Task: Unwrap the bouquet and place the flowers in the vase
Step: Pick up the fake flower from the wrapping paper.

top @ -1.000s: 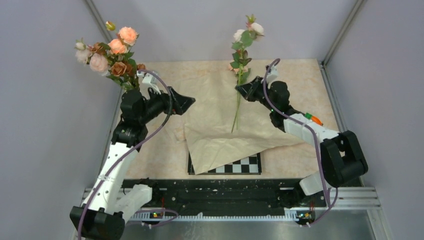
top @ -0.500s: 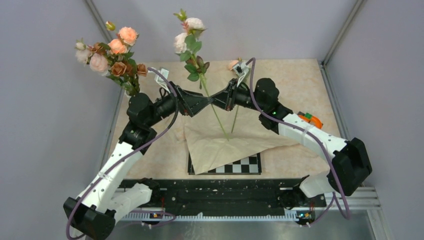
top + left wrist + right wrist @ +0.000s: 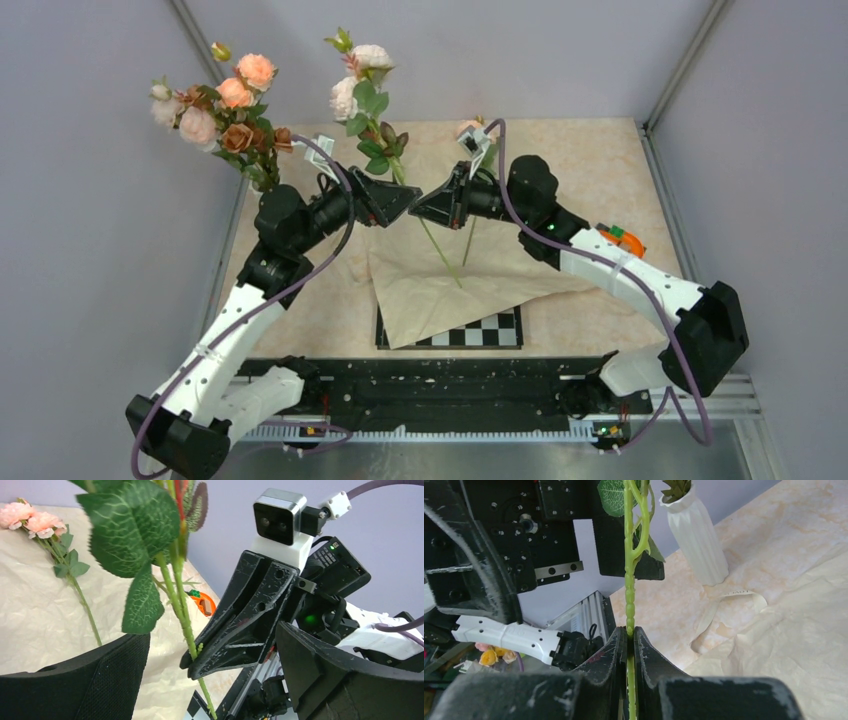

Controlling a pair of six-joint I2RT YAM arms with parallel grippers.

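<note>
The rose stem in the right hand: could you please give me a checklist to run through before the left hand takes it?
1. The right hand is shut on the rose stem: ok.
2. The left hand is open: ok.
3. The rose stem passes between the left hand's fingers: ok.
4. The right hand's tip is out of the left hand's closing path: cannot tell.
5. The vase stands upright: ok.
6. The vase has room beside the flowers in it: cannot tell.
</note>
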